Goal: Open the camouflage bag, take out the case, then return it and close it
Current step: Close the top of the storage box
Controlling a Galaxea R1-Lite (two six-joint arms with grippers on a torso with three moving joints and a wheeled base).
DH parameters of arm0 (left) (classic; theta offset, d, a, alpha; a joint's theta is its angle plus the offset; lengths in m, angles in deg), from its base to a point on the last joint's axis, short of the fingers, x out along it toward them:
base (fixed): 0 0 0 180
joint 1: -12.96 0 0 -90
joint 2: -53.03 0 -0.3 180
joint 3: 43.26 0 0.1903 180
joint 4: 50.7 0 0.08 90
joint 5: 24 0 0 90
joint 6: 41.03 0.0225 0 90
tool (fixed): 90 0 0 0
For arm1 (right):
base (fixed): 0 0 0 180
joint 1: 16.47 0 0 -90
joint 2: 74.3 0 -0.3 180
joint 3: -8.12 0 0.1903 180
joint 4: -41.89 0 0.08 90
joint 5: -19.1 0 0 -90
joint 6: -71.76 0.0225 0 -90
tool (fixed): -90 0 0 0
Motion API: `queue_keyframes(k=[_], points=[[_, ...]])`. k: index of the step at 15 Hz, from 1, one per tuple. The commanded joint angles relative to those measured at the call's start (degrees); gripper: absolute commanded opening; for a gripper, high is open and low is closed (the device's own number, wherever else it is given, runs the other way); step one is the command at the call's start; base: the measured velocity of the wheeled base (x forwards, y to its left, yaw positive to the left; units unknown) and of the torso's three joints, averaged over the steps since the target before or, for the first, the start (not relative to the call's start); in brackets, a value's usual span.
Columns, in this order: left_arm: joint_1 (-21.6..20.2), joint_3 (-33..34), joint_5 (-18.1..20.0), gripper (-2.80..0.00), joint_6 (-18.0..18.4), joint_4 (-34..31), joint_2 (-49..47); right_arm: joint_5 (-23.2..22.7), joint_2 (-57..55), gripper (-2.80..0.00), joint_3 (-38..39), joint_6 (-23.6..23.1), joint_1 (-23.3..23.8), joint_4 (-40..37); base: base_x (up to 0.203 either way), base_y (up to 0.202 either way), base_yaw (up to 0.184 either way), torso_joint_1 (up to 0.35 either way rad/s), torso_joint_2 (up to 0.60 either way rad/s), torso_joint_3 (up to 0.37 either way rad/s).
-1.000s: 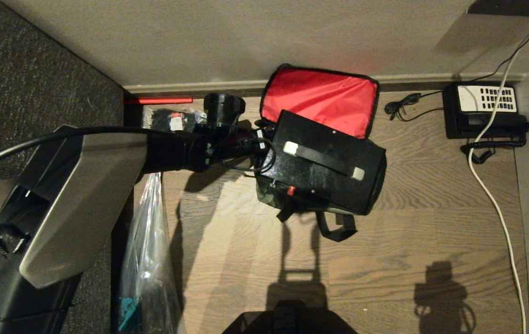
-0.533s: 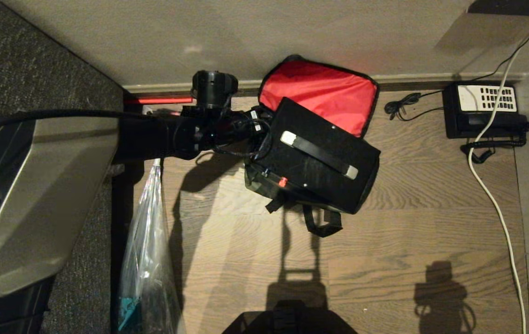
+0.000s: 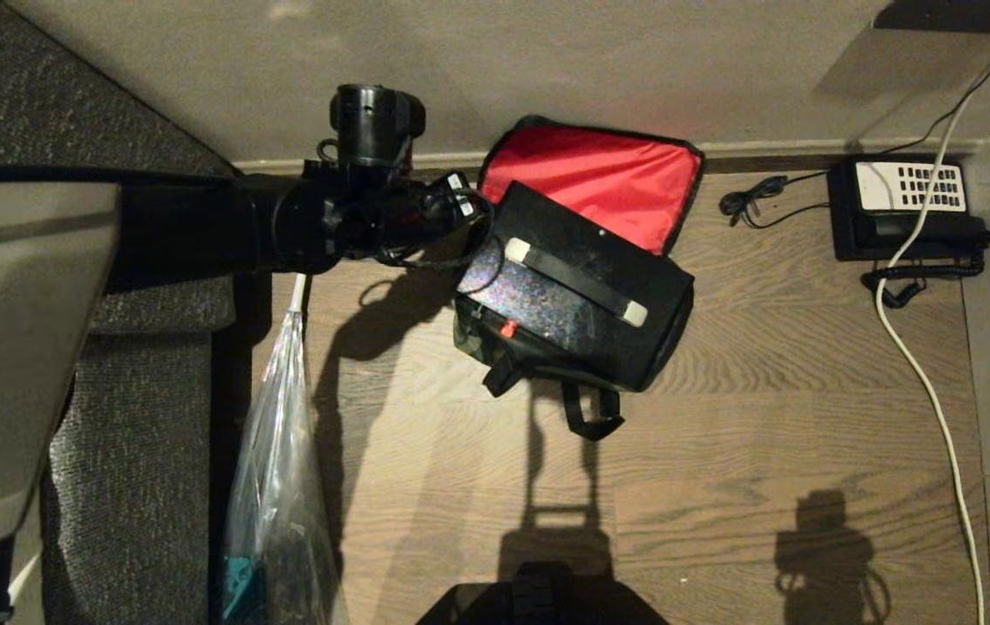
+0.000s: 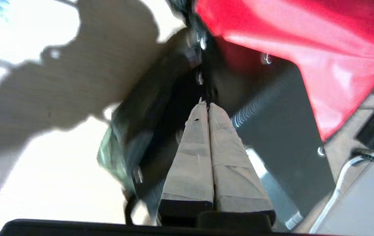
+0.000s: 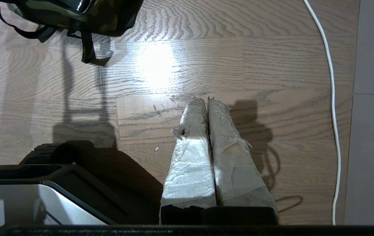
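Note:
The camouflage bag (image 3: 470,337) lies open on the wood floor by the wall, its red-lined lid (image 3: 590,178) flipped back. The black case (image 3: 581,299) sits in it, standing out of the opening, with its handle and red latch (image 3: 508,329) facing up. My left gripper (image 3: 475,224) is at the bag's left end. In the left wrist view the left gripper (image 4: 208,104) is shut, its tips pinched on a dark bit of the bag's rim beside the case (image 4: 282,131). My right gripper (image 5: 207,100) hangs shut over bare floor, holding nothing, well away from the bag (image 5: 101,16).
A black telephone (image 3: 907,208) with a white keypad stands at the right by the wall, and a white cable (image 3: 920,356) runs down the floor. A clear plastic bag (image 3: 278,486) lies at the left beside dark carpet (image 3: 139,417). My base (image 3: 538,599) is at the near edge.
My left arm has swung toward the wall and leftward. The bag with the case in it has slid left and toward the wall along with the gripper. The right arm is still.

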Motion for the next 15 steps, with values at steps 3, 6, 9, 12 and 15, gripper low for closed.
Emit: queue_keyframes(k=[3,6,9,12,15], points=[[-0.3,-1.1,-2.0,-2.80,-0.5,-1.0,-1.6,0.0,1.4,-2.80,0.0,0.0,0.0,0.0,0.000,0.000,0.000,0.000,0.00,0.000],[-2.5,-1.4,-2.1,-2.80,2.9,-1.0,-2.9,0.0,1.4,-2.80,0.0,0.0,0.0,0.0,0.000,0.000,0.000,0.000,0.00,0.000],[-4.8,0.8,-2.8,-2.80,3.9,-1.6,-1.5,0.0,1.4,-2.80,0.0,0.0,0.0,0.0,0.000,0.000,0.000,0.000,0.00,0.000],[-8.1,3.4,-2.8,-2.80,4.0,-7.6,3.2,0.0,1.4,-2.80,0.0,0.0,0.0,0.0,0.000,0.000,0.000,0.000,0.00,0.000],[-11.0,11.1,-2.8,-2.80,4.0,-12.9,11.0,0.0,1.4,-2.80,0.0,0.0,0.0,0.0,0.000,0.000,0.000,0.000,0.00,0.000]])
